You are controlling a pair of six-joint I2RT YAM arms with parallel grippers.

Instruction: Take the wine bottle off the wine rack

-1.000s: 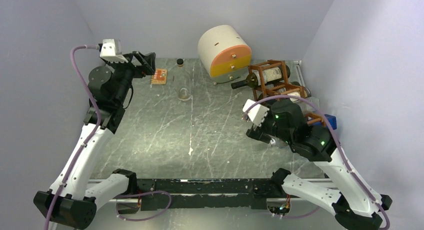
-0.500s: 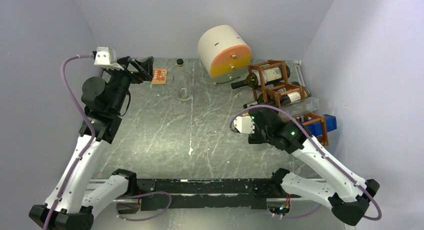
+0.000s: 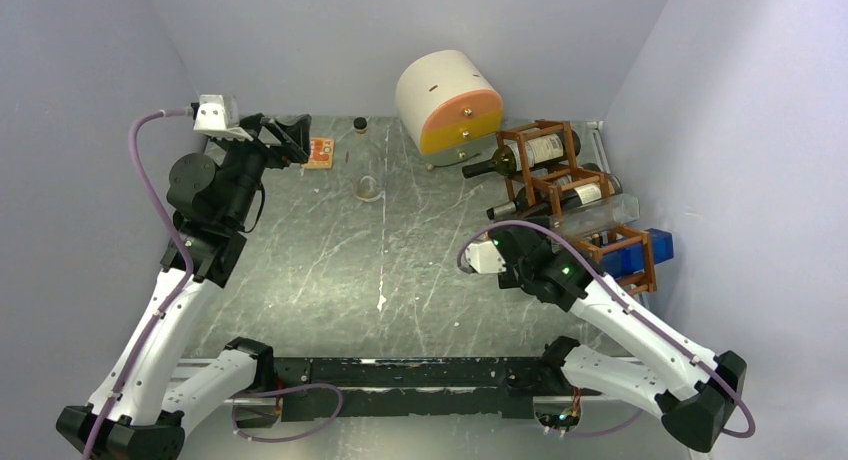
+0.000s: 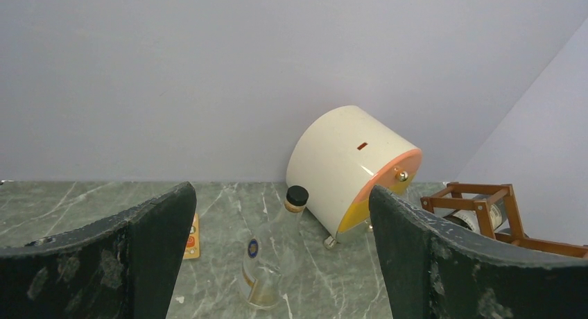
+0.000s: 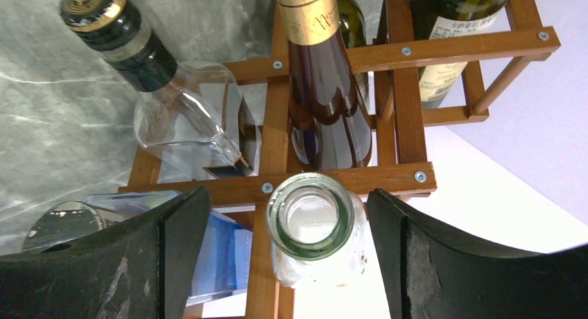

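Observation:
The reddish-brown wine rack (image 3: 545,185) stands at the right and holds several lying bottles, necks toward the table's middle. My right gripper (image 3: 528,244) is open in front of its near end. In the right wrist view (image 5: 288,215) the open mouth of a clear glass bottle (image 5: 308,215) shows between the fingers, untouched, before a rack bar (image 5: 333,182). Above it lie a brown bottle with gold foil (image 5: 322,76), a clear black-capped bottle (image 5: 184,118) and a green labelled bottle (image 5: 451,28). My left gripper (image 3: 290,138) is open and empty at the far left; it also shows in the left wrist view (image 4: 281,222).
A cream drum with an orange face (image 3: 450,102) lies at the back. A clear flask with a black cap (image 3: 366,185) stands before it, also in the left wrist view (image 4: 270,263). An orange card (image 3: 320,152) lies by the left gripper. A blue bottle (image 3: 640,248) sits at the rack's near end. Walls close in on both sides.
My right arm has come down and its wrist has turned, so the open gripper now faces the bottle necks. The left gripper barely moved.

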